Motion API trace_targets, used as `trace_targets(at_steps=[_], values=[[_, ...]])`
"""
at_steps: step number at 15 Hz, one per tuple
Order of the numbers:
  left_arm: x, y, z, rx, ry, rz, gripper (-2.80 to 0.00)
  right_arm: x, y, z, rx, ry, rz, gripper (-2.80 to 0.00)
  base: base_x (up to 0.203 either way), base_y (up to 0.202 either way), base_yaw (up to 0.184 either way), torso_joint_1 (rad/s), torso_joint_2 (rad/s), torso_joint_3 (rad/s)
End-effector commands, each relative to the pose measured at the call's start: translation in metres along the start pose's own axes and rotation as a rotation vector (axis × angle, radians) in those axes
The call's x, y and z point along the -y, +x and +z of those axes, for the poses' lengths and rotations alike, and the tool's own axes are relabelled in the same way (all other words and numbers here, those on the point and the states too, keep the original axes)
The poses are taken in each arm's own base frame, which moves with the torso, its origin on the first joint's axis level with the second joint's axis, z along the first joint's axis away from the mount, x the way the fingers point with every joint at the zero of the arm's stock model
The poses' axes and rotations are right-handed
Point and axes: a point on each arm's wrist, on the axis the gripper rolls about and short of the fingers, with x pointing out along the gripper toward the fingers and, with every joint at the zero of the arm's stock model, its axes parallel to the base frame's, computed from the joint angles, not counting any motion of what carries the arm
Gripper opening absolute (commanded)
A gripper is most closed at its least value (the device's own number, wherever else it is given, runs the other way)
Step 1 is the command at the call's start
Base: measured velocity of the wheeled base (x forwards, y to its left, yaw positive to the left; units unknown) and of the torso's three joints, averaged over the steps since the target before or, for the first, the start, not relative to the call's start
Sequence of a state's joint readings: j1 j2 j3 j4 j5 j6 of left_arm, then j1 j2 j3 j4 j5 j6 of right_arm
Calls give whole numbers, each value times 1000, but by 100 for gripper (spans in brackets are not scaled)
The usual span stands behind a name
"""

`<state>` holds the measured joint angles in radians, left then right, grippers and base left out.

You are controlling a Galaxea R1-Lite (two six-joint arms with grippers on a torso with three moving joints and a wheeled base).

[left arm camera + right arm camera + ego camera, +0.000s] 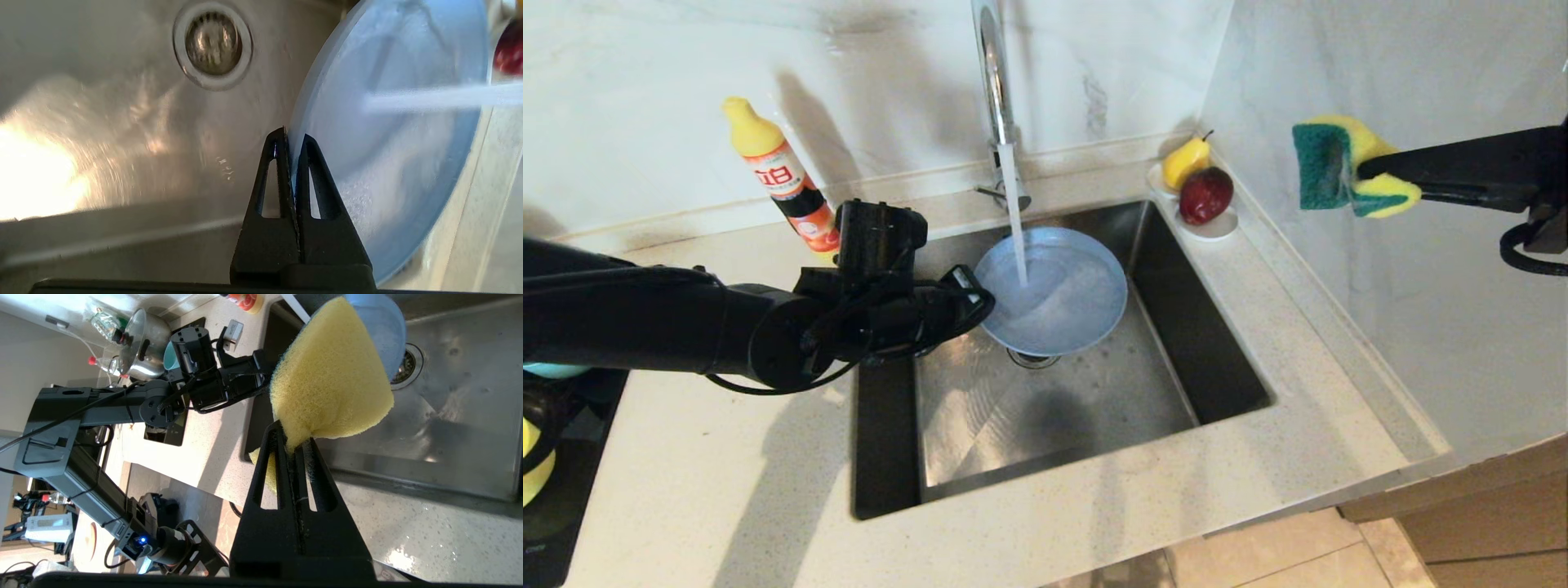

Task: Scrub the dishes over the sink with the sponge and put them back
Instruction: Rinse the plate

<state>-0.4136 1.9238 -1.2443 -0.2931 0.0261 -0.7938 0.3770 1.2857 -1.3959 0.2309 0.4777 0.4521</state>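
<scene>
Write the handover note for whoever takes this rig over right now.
Left gripper: shut on the plate rim, holding it tilted over the sink under the running faucet.
Right gripper: shut on the sponge, raised to the right of the sink, apart from the plate.
Done: plate is being rinsed.
Left: whether it has been scrubbed cannot be told; plate to put back. A teal bowl sits on the left counter.

sink (1094,408): brushed steel, wet sheen | sponge (331,379): porous yellow foam, rough green face | plate (1054,290): smooth, glossy | countertop (727,490): speckled stone
</scene>
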Motion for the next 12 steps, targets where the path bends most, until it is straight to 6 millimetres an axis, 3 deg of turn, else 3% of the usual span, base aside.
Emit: trace_targets(at_steps=[1, 8, 12], values=[[-4, -3, -5, -50, -8, 9, -280, 1, -2, -4, -10, 8, -5, -280, 0, 0, 0, 0, 0, 0], [-10, -18, 2, -93, -29, 65, -280, 1, -5, -5, -9, 7, -5, -280, 0, 0, 0, 0, 0, 0], [-15, -19, 2, -30, 84, 177, -280, 2, -4, -8, -16, 13, -8, -280, 0, 0, 0, 0, 0, 0]])
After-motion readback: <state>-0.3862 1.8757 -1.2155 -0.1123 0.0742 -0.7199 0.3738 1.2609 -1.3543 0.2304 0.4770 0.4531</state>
